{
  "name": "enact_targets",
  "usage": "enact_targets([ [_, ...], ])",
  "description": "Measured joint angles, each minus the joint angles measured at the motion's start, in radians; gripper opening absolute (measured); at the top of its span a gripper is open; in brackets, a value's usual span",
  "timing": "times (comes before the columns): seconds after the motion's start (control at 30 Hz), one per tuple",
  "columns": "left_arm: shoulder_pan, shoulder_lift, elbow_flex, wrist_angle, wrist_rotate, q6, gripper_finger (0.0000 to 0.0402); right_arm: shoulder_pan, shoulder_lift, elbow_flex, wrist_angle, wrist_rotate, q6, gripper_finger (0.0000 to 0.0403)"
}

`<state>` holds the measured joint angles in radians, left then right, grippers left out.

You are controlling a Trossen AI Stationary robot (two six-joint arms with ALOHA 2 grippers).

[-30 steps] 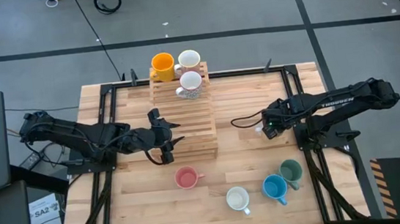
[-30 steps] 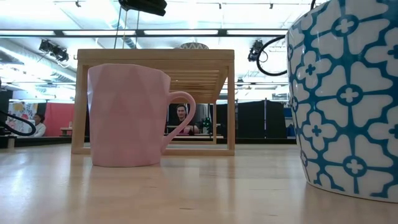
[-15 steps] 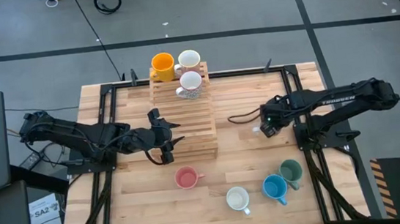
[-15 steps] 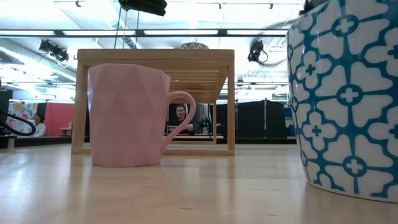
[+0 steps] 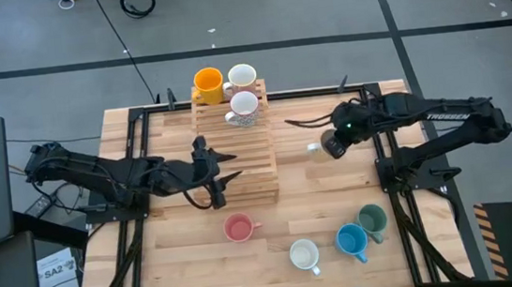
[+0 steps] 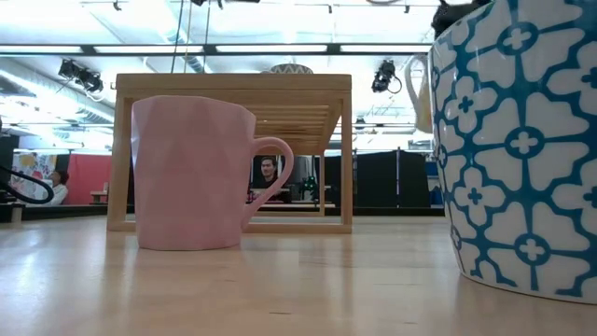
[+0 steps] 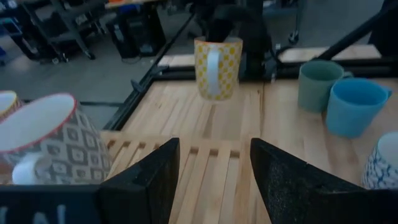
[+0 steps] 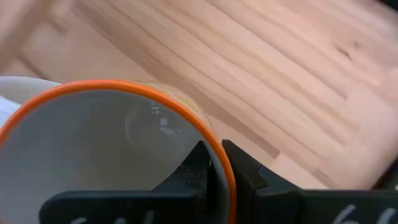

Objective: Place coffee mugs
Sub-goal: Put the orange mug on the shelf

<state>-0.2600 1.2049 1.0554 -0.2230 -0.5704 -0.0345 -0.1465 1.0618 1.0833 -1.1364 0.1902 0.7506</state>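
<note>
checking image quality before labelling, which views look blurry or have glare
Low view: the blue-patterned mug looms close and soft-edged, and ceiling lights glare behind. Right wrist view: the orange-rimmed mug held in the right hand is blurred. High view: evenly lit and sharp.

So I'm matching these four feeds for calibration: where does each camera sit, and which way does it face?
High view: overhead, straight down on the wooden rack; both arms show.
Low view: tabletop level, past the pink mug toward the room; no arm clearly shows.
Left wrist view: over the rack, past the open left gripper.
Right wrist view: down at the table; right gripper pinches the yellow checked mug by its rim.
Shared: that held mug also shows in the left wrist view.
</note>
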Motion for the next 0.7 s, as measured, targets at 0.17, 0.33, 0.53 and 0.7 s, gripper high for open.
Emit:
enact_targets([
  [0.17, 0.001, 0.000, 0.000, 0.084, 0.000, 0.042, 0.0204, 0.000, 0.000, 0.053, 0.065, -0.001, -0.055, 0.0035],
  [0.33, 0.025, 0.009, 0.000, 0.147, 0.021, 0.055, 0.0204, 0.000, 0.019, 0.078, 0.162, -0.034, -0.112, 0.0035],
  [0.53, 0.075, 0.044, 0.000, 0.224, 0.155, 0.047, 0.0204, 0.001, 0.110, 0.144, 0.227, -0.063, -0.185, 0.0035],
  [0.7, 0.096, 0.082, 0.000, 0.260, 0.157, 0.047, 0.0204, 0.001, 0.209, 0.227, 0.226, -0.071, -0.233, 0.0035],
])
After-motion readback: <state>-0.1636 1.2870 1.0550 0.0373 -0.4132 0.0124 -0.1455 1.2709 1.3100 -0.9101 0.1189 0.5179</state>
